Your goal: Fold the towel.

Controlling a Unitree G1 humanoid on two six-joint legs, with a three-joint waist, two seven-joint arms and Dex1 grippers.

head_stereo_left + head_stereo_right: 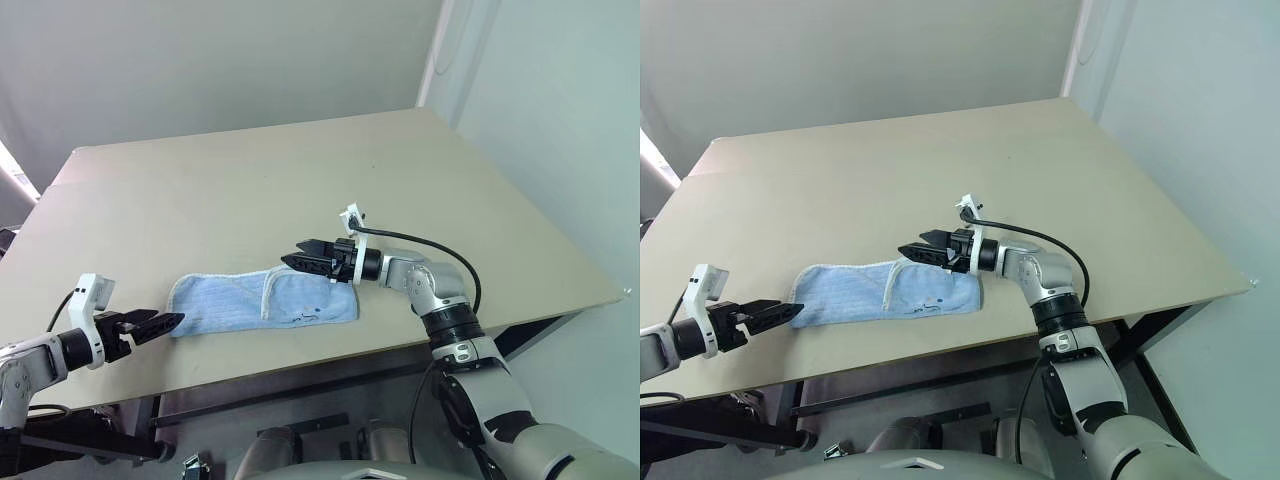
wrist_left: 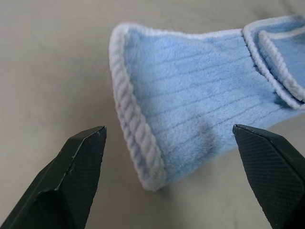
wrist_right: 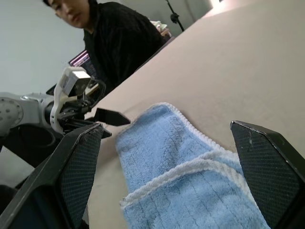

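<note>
Terry-cloth blue, the towel lay folded into a long strip low in the frame near the table's front edge. The left gripper, jaws spread, sat just off its lower-left end, and the right gripper, also spread, hovered over its right half. With nothing pinning it, the loose top flap could spring open, or a careless regrasp could drag the strip off the edge.

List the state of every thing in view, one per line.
towel: folded into a narrow strip, lying flat near the table's front edge, not held.
left pincer: open, empty, just off the towel's left end.
right pincer: open, empty, above the towel's right part.
table: bears the towel.
</note>
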